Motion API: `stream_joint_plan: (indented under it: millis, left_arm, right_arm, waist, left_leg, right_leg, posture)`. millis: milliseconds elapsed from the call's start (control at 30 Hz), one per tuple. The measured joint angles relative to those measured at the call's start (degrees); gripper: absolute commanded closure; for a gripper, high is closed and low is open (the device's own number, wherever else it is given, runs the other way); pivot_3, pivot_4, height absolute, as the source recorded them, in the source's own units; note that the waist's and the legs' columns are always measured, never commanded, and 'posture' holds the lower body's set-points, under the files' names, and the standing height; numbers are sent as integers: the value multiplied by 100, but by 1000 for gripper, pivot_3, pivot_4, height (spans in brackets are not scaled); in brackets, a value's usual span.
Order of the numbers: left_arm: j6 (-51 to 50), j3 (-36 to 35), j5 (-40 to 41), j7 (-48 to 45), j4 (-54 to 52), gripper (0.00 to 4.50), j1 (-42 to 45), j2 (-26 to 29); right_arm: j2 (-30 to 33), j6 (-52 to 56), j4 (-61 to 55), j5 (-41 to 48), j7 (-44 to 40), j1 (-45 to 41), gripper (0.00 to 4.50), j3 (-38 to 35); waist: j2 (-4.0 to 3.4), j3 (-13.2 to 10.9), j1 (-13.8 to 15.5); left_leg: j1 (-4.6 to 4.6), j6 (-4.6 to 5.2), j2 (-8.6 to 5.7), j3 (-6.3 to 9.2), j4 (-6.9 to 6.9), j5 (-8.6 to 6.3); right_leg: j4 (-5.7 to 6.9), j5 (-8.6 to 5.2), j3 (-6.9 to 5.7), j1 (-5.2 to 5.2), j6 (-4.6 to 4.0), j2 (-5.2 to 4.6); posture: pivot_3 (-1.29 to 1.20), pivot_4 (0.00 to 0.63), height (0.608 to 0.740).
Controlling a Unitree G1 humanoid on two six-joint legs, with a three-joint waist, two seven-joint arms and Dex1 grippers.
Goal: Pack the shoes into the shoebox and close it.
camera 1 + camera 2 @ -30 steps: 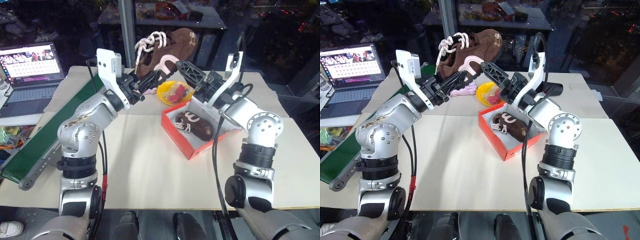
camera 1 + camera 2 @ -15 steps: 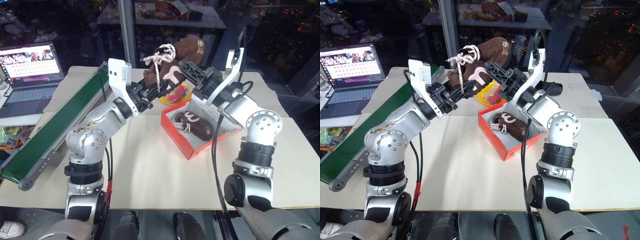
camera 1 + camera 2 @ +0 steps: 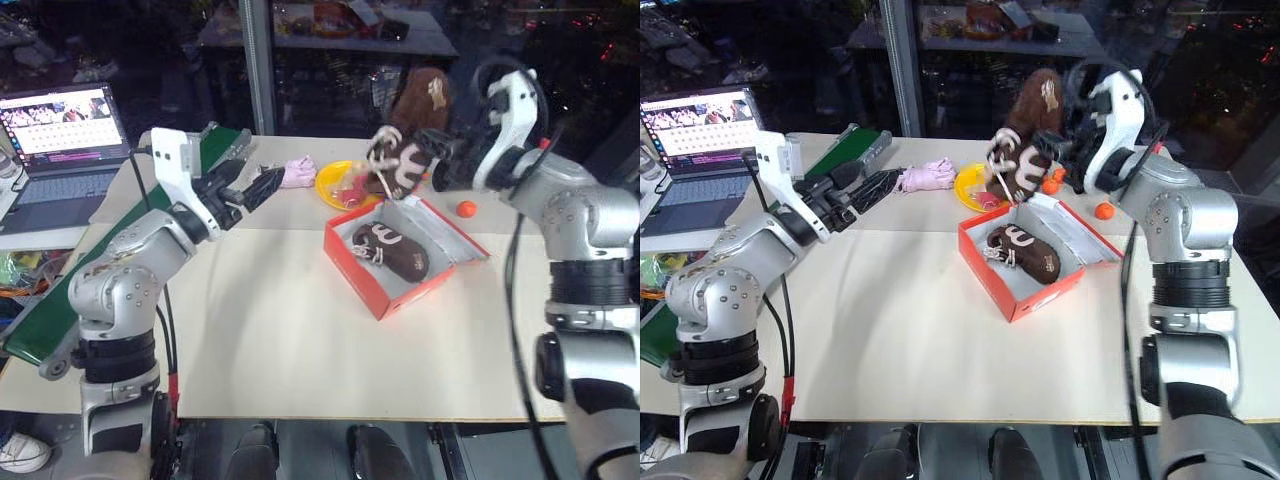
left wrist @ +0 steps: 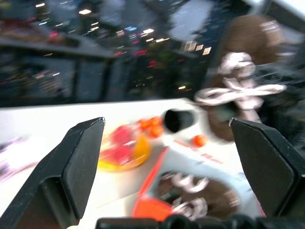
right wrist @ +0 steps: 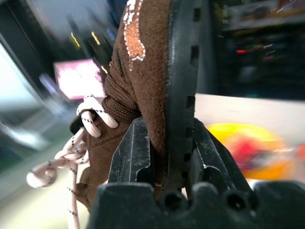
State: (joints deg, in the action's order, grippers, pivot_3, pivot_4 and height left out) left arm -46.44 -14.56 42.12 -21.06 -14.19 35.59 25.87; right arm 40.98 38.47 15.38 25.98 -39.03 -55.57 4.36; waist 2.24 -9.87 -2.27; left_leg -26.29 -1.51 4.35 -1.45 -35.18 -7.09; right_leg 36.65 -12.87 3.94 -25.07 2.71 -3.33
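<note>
A cream-topped bench [image 3: 280, 330] filled the lower half of the frame. Along its left edge ran a long green conveyor belt [image 3: 110, 260], with an open laptop [image 3: 60, 140] at the upper left. Right of centre sat the red-orange rectangular cardboard shoebox [image 3: 352, 272], white inside, its lid lying open toward the right. One small dark brown shoe with white laces [image 3: 392, 250] lay inside the box. The second dark brown shoe [image 3: 405, 160] hung in the air above the box's far corner, at upper centre-right, toe up, laces dangling. The right gripper [image 5: 164, 157] had its fingers [image 5: 131, 152] clamped on that shoe's sole edge and upper. The left gripper [image 3: 255, 188] was at centre-left, above the bench and well apart from the box; its fingers [image 4: 71, 162] stood wide apart with nothing between them. Behind the box rested a round yellow plate [image 3: 335, 185] holding red pieces, with a pink plush toy [image 3: 297, 172] just left of it. A small orange ball [image 3: 466, 208] lay right of the lid.
</note>
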Motion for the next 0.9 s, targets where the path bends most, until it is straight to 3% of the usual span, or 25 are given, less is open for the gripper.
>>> stream_joint_plan:
  millis: [167, 433, 633, 833, 900]
  left_arm:
    - [-7, 127, -23, 27, -171, 0, -121, 0]
    - [-31, 230, -46, 108, -340, 0, -269, -5]
    - [-34, 254, -54, 153, -396, 0, -309, 12]
    - [-37, 341, -127, 146, -537, 0, -480, 107]
    - [-40, 341, -127, 151, -561, 0, -510, 116]
  right_arm:
    - [107, -428, 483, -703, -1167, 609, 4116, 873]
    - [124, -983, 795, -1365, -2005, 730, 4116, 1114]
    - [-480, -1711, 1836, -2290, -2160, 290, 4116, 1663]
    - [-1291, -2415, 3193, -3103, -2089, -395, 4116, 1926]
    - [-1498, -2583, 3492, -3259, -2020, -517, 3133, 1931]
  waist:
    - [2, -2, 1]
    - [2, -2, 5]
    - [10, 2, -28]
    - [68, 24, -151]
    - [91, 38, -193]
  left_leg:
    - [0, 0, -2, 0, -6, 1]
    - [2, -1, -2, 1, -9, 1]
    - [18, -1, -2, 2, -9, 1]
    - [116, -5, -1, 3, 6, -2]
    - [129, -10, -1, 3, 5, -5]
  right_leg:
    - [6, 1, 4, -1, 1, -1]
    - [8, 1, 4, 1, 2, 0]
    - [10, 1, 5, 12, 1, 3]
    - [2, -24, 4, 99, 31, 3]
    - [3, -17, 7, 102, 24, 4]
  posture:
    - [0, 150, 736]
    - [0, 150, 736]
    - [0, 150, 736]
    - [0, 150, 736]
    - [0, 150, 736]
